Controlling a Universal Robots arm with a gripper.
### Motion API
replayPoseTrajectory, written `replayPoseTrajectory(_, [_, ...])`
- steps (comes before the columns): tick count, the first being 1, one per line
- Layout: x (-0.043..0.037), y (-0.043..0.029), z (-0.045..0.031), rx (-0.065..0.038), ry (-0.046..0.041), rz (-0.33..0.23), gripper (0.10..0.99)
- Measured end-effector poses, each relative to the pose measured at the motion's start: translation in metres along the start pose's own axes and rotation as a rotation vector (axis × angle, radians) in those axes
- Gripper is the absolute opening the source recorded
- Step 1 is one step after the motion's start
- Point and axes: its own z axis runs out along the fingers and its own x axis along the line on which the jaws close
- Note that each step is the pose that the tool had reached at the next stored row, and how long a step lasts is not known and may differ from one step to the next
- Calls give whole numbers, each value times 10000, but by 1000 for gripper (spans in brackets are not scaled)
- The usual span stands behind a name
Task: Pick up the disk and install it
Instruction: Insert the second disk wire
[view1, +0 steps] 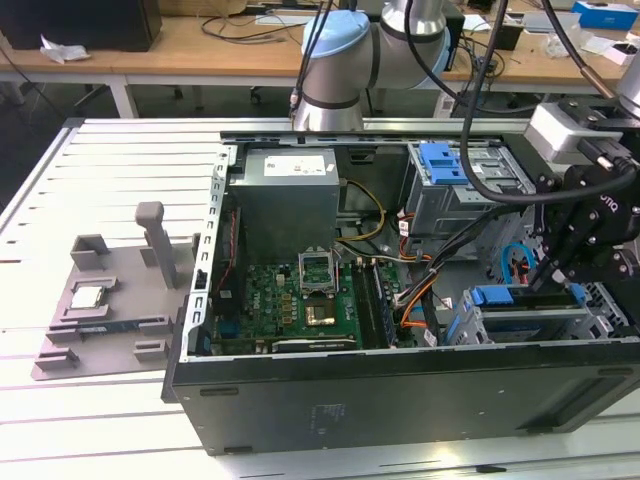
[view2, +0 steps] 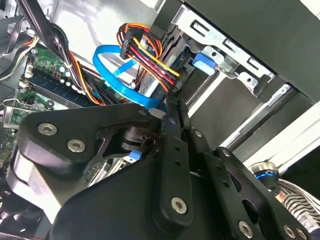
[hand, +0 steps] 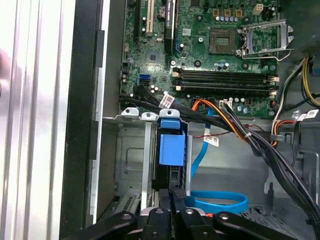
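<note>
Your claw (hand: 172, 192) is clamped on the disk (hand: 171, 150), partway into its bay; orange cables (hand: 220, 117) at two o'clock could snag.

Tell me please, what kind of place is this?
Probably an electronics or robotics lab. An open computer case lies on a slatted metal table, a robot arm reaches into it, and wooden benches behind hold cables.

Some legible text on the gripper.

a white slatted table (view1: 110, 160) bears an open computer case (view1: 400, 390) and grey fixture (view1: 110, 300).
</note>
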Motion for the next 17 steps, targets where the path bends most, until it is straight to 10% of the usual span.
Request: replayPoseTrajectory(17, [-88, -4, 38, -6, 1, 0, 173])
